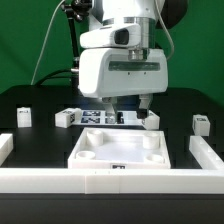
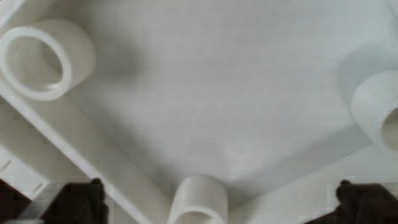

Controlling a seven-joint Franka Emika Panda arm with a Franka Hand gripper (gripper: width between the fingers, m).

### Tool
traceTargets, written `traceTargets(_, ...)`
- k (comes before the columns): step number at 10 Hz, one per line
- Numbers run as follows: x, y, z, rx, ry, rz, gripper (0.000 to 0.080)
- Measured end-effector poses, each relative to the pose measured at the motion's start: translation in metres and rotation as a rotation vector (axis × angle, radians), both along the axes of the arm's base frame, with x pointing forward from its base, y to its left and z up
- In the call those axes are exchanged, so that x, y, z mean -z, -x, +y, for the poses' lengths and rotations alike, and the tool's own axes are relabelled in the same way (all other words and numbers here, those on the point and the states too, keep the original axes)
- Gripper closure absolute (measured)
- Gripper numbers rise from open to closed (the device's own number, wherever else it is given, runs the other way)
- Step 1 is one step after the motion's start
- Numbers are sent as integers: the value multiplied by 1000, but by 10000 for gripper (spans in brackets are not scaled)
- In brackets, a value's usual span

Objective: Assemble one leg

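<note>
The large flat white square panel (image 1: 120, 150) with round corner sockets lies in the middle of the table. My gripper (image 1: 126, 106) hangs low over its far edge. In the wrist view the panel (image 2: 214, 90) fills the picture, with sockets (image 2: 39, 60) showing. My gripper (image 2: 217, 205) is open, its dark fingertips (image 2: 71, 200) wide apart with one socket between them and nothing held. Small white legs with tag marks stand on the table: one (image 1: 22, 117) at the exterior view's far left, one (image 1: 66, 118) nearer the middle, one (image 1: 201, 124) at the right.
The marker board (image 1: 100, 118) lies behind the panel, under the gripper. A further small white tagged block (image 1: 150, 121) sits by the panel's far right corner. A low white wall (image 1: 110, 182) runs along the front, with side pieces at the left (image 1: 5, 146) and right (image 1: 206, 152).
</note>
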State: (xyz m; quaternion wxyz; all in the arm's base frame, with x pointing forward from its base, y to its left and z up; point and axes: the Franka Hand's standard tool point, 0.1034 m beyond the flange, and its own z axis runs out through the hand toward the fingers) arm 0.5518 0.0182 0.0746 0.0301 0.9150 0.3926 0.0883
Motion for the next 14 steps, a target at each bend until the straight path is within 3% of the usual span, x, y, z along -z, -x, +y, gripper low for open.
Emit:
traceTargets(9, 0, 0, 0, 0, 0, 0, 150)
traceTargets(11, -7, 2, -1, -68, 18, 11, 150)
traceTargets(14, 6, 24, 1, -328, 70, 93, 150)
